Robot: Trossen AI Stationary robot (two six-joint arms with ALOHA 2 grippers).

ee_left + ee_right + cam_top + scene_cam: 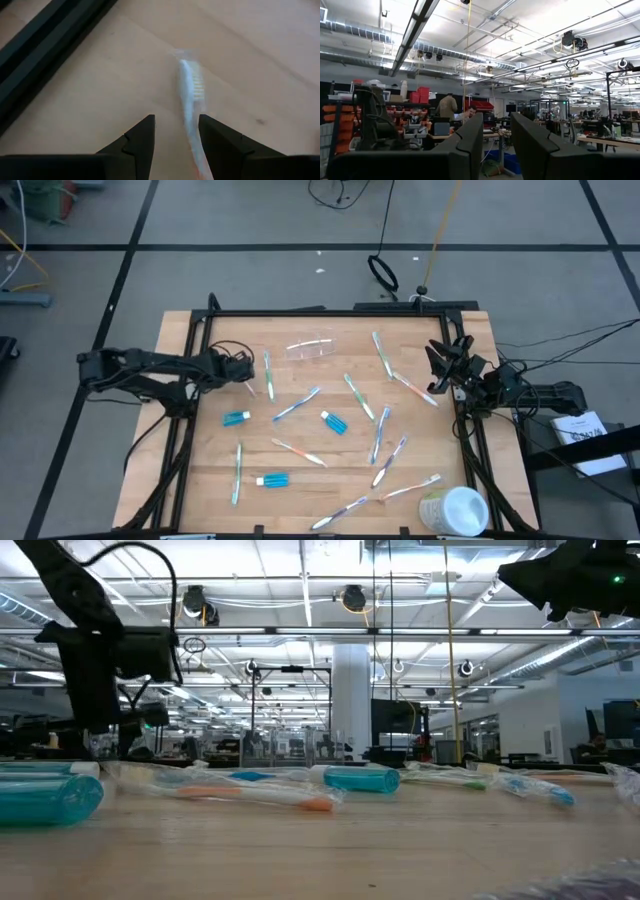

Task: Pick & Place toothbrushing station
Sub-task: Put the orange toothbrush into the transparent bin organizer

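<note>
Pale wood shows everywhere under a scatter of unsorted things, so by my judgement the task has barely begun; the clear plastic holder stands near the far edge of the bench (pixel 200 480) with nothing in it; thin toothbrushes, about a dozen, lie all over the bench, and three blue toothpaste tubes (pixel 335 422) rest among them, well apart from the holder. On the left side the left gripper (pixel 176 131) hangs low with its jaws open around the handle of a pale toothbrush (pixel 190 95), not yet closed on it. At the right edge the right gripper (pixel 496 135) is lifted and faces out into the room, jaws apart and holding nothing. A white cup (pixel 455 511) lies at the near right corner; nothing blocks the left gripper's toothbrush.
</note>
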